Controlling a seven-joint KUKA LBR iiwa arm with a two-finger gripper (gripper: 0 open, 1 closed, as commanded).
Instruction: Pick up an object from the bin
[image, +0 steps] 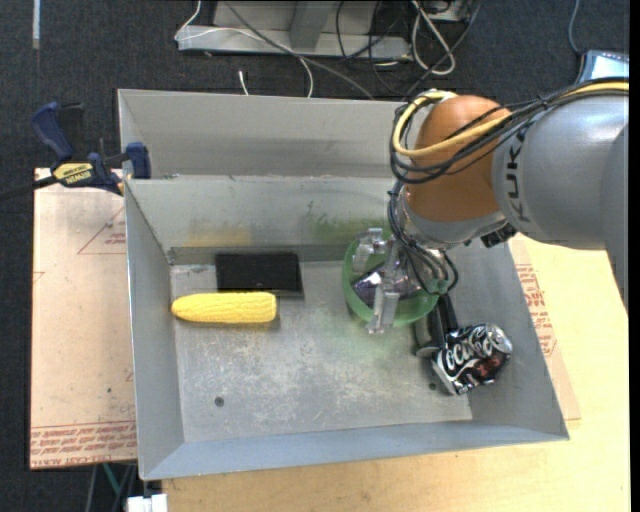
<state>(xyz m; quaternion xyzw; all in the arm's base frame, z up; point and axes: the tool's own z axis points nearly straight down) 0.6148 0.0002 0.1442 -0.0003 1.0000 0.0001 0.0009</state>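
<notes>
Green bowl (352, 283) lies under our gripper (377, 283), fingers apart; we judge the grasp pending: close, then lift.

Bright, even light, soft sheen on bin (300, 400).

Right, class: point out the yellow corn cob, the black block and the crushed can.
yellow corn cob (225, 308), camera view, middle of the cob.
black block (258, 272), camera view, centre of its top face.
crushed can (472, 358), camera view, its dented side.
</notes>
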